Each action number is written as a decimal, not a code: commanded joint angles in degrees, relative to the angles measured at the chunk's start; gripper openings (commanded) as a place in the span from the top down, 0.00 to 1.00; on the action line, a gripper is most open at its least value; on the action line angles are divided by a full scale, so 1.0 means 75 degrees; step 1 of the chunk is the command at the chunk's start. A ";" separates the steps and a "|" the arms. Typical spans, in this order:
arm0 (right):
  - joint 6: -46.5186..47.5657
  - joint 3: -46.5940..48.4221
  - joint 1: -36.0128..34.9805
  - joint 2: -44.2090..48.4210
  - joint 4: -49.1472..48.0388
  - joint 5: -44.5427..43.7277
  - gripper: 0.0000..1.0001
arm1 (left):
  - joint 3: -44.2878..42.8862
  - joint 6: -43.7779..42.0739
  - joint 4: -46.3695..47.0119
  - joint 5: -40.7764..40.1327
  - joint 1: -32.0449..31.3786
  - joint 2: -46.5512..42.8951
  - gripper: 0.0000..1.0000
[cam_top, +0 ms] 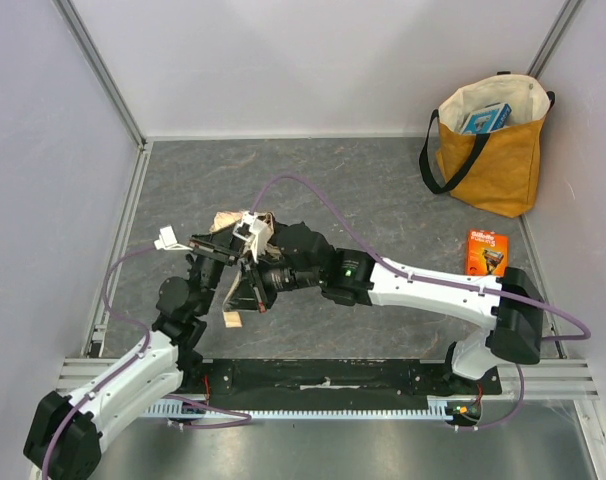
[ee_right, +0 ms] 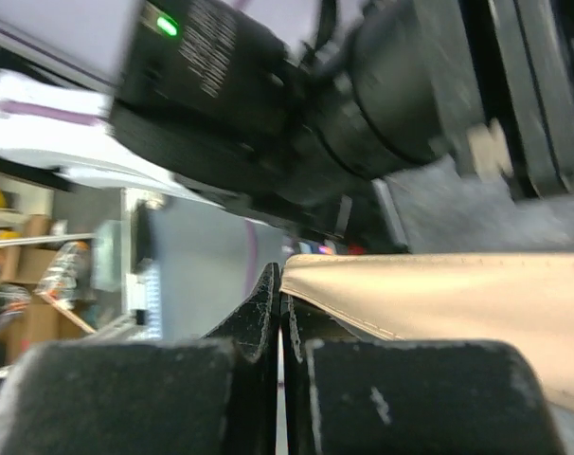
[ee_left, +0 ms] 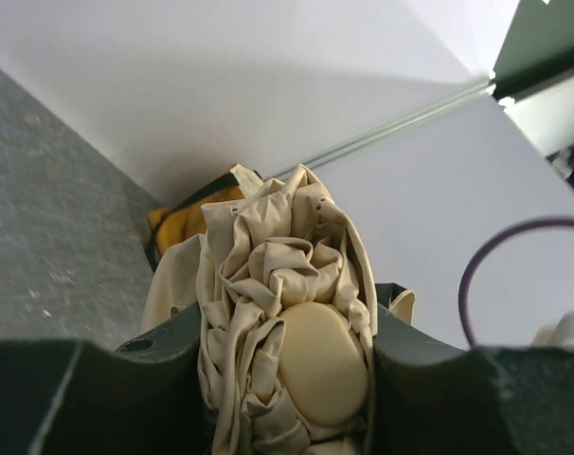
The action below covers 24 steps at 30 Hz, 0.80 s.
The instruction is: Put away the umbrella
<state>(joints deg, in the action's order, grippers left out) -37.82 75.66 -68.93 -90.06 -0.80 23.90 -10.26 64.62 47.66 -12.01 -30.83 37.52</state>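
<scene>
The umbrella (cam_top: 230, 220) is held above the table's middle left; a beige flap of it hangs down. My left gripper (cam_top: 229, 250) is shut on it. In the left wrist view the bunched cream fabric (ee_left: 259, 275) and a smooth cream cap (ee_left: 323, 365) fill the space between the dark fingers (ee_left: 429, 398) of the left gripper (ee_left: 289, 360). My right gripper (cam_top: 253, 285) reaches in from the right. Seen from the right wrist, the right gripper (ee_right: 280, 284) is shut, with a stitched beige flap (ee_right: 457, 294) of the umbrella ending at its tips.
A mustard-yellow tote bag (cam_top: 493, 150) with black straps stands upright at the back right, a blue box (cam_top: 483, 118) inside it; it also shows behind the umbrella (ee_left: 178, 213). An orange packet (cam_top: 486, 252) lies on the table below the bag. Walls enclose three sides.
</scene>
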 commanded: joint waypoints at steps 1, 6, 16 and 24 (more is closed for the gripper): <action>0.2063 -0.0267 -0.0079 0.0535 0.1533 -0.1752 1.00 | -0.0612 0.2828 -0.0482 -0.0392 0.0044 0.0224 0.98; 0.3447 -0.0617 -0.0383 0.0559 0.1434 -0.5159 1.00 | -0.0835 0.5043 -0.0929 -0.0005 0.0044 0.0353 0.98; 0.4751 -0.0444 -0.1075 -0.0097 -0.0785 -0.5776 1.00 | -0.1175 0.6219 -0.0005 0.0184 0.0044 0.0903 0.98; 0.2750 -0.1381 -0.1087 0.0745 0.0301 -0.6035 0.37 | -0.1175 0.6093 0.1809 0.0066 0.0114 0.1594 0.98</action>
<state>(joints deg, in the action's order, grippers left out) -9.04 67.09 -77.12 -88.53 -4.36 -19.40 -15.90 109.10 45.89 -10.44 -30.61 48.16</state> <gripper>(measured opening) 0.514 0.423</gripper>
